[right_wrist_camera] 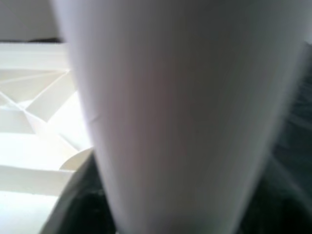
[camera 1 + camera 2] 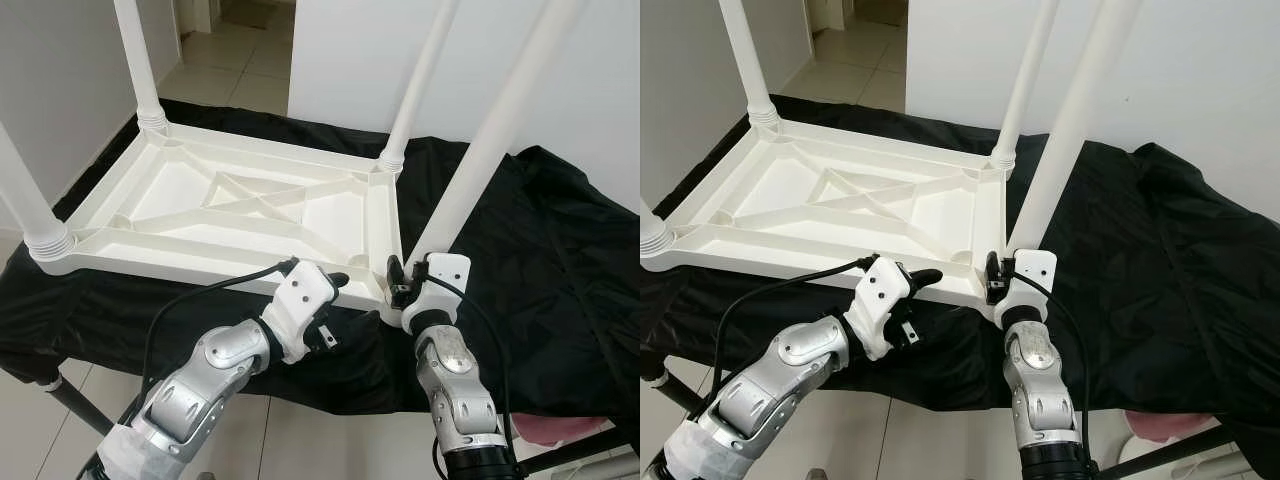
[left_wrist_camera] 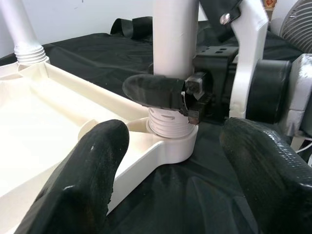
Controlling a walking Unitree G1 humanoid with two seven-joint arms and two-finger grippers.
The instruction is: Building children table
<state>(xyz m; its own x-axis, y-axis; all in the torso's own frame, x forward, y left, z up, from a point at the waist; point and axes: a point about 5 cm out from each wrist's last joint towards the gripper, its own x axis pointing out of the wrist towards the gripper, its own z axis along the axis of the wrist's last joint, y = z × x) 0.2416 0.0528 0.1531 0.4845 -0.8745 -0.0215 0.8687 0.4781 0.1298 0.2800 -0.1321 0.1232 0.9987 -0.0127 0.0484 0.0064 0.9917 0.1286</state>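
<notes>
upside-down white plastic table [image 2: 230,205] on black cloth [image 2: 540,250], underside w/ crossed ribs facing up. four white legs standing up from its corners: far-left leg [image 2: 137,60], far-right leg [image 2: 420,85], near-left leg [image 2: 22,200], near-right leg [image 2: 495,130]. near-right leg upright; threaded base sitting in corner socket [image 3: 171,146] of table.

right gripper [image 2: 410,280] at base of near-right leg, just above socket; fingers clenched around leg, one black finger [image 3: 153,91] wrapped across its front just over the threads. leg very close & blurred in right wrist view [image 1: 180,117], w/ table ribs behind it.

left gripper [image 2: 325,295] at table's near edge, just beside near-right corner, pointing at socket; fingers [image 3: 92,170] spread wide, released, holding nothing. cannot tell whether touching table rim.

cloth draped over a low stand, hanging past table's near edge; tiled floor [image 2: 240,60] beyond table's far side, white wall [image 2: 350,60] behind far-right leg.
</notes>
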